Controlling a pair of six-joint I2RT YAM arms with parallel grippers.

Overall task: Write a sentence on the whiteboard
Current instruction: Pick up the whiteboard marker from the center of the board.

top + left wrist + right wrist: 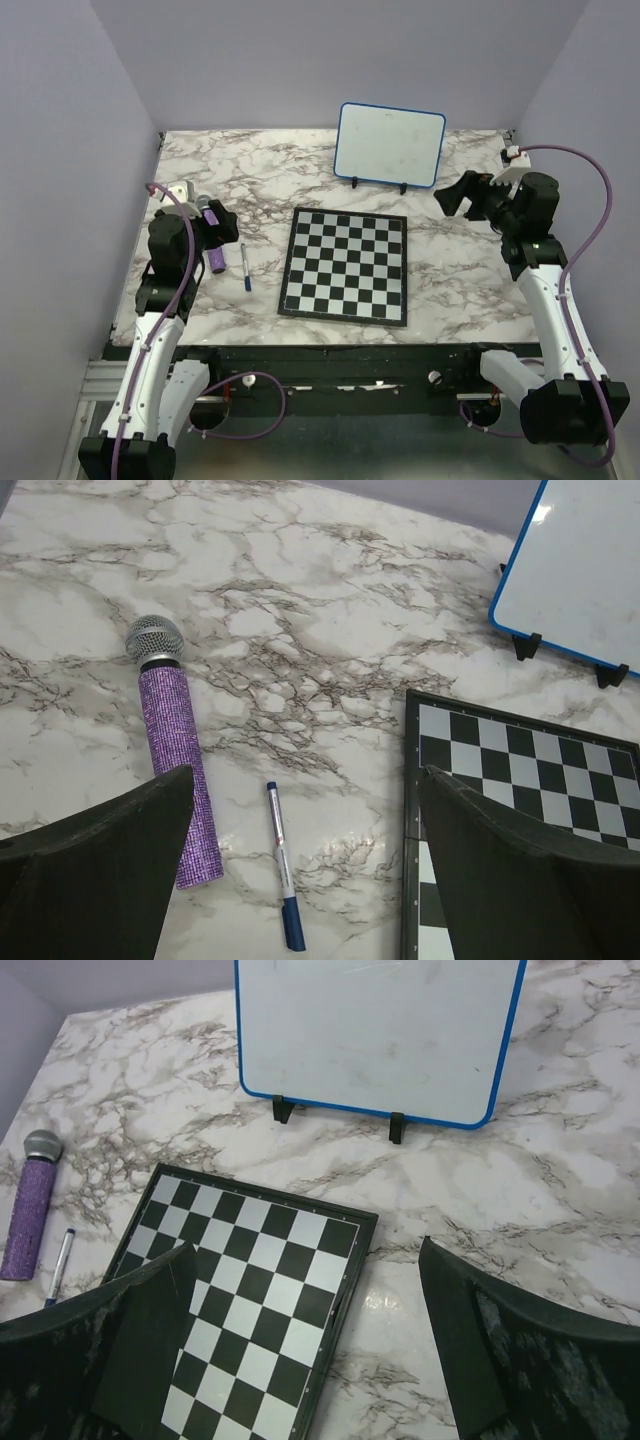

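Beyond the chessboard (346,264), the whiteboard (390,145) stands untouched, ahead of the right jaws; both jaws gape released.

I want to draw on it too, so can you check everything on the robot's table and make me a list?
Surface: marble table, no spills seen.
Job's things: whiteboard standing at the far side, no writing yet; pen lying flat, left of the chessboard.
Clutter: chessboard in the middle; purple microphone beside the pen.
Pincers: left pincer open, empty, near the pen; right pincer open, empty, near the whiteboard.
Cables: purple cables loop along both arms, touching none of the things.
Surroundings: plain lilac walls; nothing else seen.
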